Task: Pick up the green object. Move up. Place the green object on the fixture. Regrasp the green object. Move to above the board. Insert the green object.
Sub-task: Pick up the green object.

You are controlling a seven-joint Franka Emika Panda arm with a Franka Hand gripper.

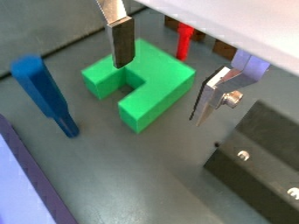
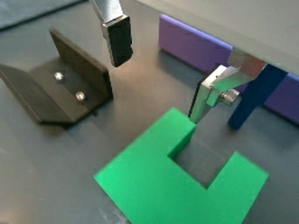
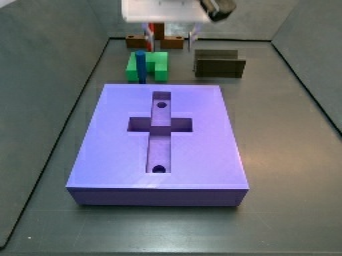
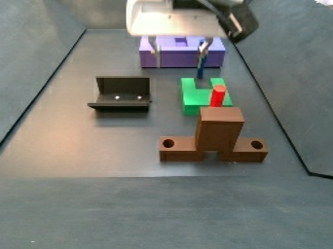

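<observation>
Dark grey flooring fills the workspace, bounded by low dark walls, and on it we see the board (image 3: 158, 142), a large purple slab with a cross-shaped recess and two round holes, lying nearest the camera in a side view. Beyond its far edge we find the green object (image 1: 138, 83), a chunky U-shaped block resting flat on the floor with its notch open to one side. Our gripper (image 1: 163, 80) hangs just above this block with its fingers (image 1: 121, 42) spread apart, one silver plate over the block's body and the other out past its edge; nothing is between them, and neither pad touches the green surface. Just beside the block we see a blue peg (image 1: 47, 96) standing upright, and a red peg (image 4: 219, 97) close by. Near the red peg stands a brown base (image 4: 216, 133) with two round holes in its foot. Well apart from the block, we see the fixture (image 4: 121, 94), a dark bracket on the floor.
</observation>
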